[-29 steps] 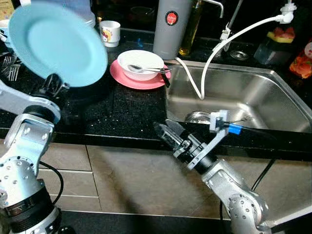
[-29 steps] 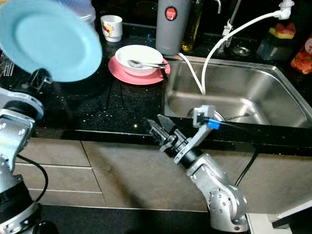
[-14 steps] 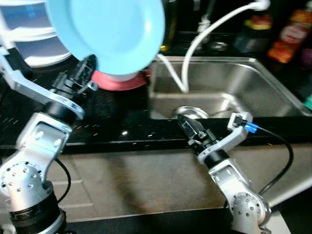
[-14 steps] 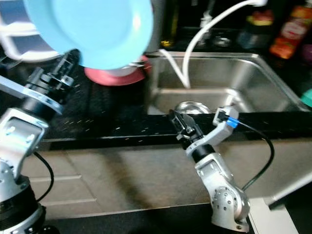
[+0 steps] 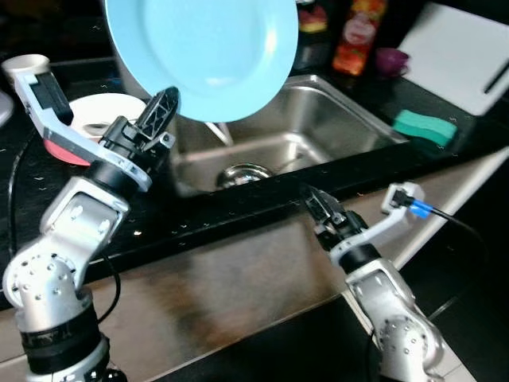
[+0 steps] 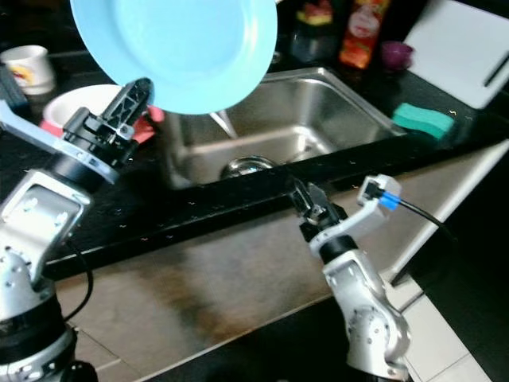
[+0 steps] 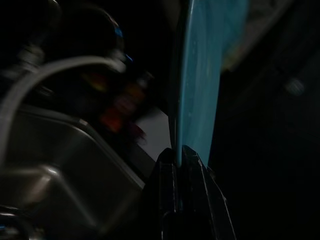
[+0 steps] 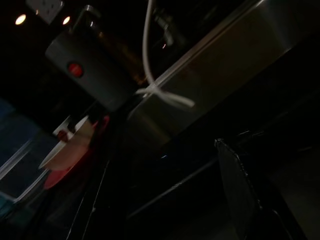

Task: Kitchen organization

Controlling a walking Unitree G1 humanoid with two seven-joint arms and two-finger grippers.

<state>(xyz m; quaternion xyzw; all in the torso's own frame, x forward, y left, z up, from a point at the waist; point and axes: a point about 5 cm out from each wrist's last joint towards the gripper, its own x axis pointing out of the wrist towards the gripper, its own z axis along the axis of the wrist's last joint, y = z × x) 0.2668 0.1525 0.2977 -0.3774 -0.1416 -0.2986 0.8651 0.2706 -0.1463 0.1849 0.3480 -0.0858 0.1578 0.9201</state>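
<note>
Since a second ago the whole scene has slid leftward, so the robot has turned to its right: the sink (image 5: 270, 139) now sits mid-picture, and a green sponge (image 5: 425, 126) and a white board (image 5: 461, 48) have come into sight on the far side. The blue plate (image 5: 203, 52), which was over the left end of the black surface (image 5: 48, 195), is now carried high above the sink's near-left corner.

The left pincer (image 5: 159, 119) is clamped on the plate's lower rim; the left wrist view shows both black fingers (image 7: 192, 162) closed tight on the edge, the plate standing nearly upright. The right pincer (image 5: 318, 208) is moving a little above the surface's front edge, and whether it is wide or narrow cannot be told.

As for progress, the plate is lifted and in transit but not yet set down anywhere. The white bowl (image 5: 99, 119) on its pink plate (image 5: 60, 151) and the cup (image 5: 24, 65) stand untouched at the left, so most of the tidying appears to remain.
</note>
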